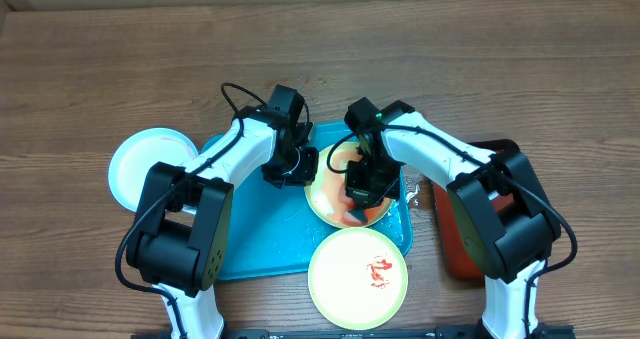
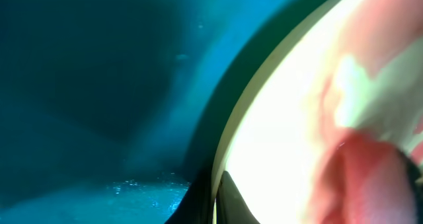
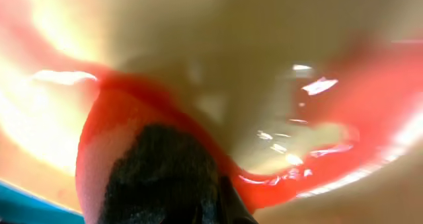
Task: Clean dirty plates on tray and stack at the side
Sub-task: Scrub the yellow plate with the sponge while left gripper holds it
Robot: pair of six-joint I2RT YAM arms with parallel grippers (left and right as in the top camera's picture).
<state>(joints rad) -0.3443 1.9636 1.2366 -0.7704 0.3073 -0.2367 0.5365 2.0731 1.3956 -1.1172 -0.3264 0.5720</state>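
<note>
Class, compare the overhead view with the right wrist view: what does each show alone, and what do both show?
Overhead only: the pale plate beside the turquoise tray, the front green-rimmed plate, the dark red tray. Right wrist only: wet gloss on the sauce, with a dark rough lump against it. Both: the sauced middle plate and that tray.

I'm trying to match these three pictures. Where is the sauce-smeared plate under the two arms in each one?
Overhead: the plate sits near the centre, on the turquoise tray.
Left wrist: plate fills the right half; tray on the left.
Right wrist: plate fills nearly the whole frame; tray in the bottom-left corner.
Shared landmark: the tray.
</note>
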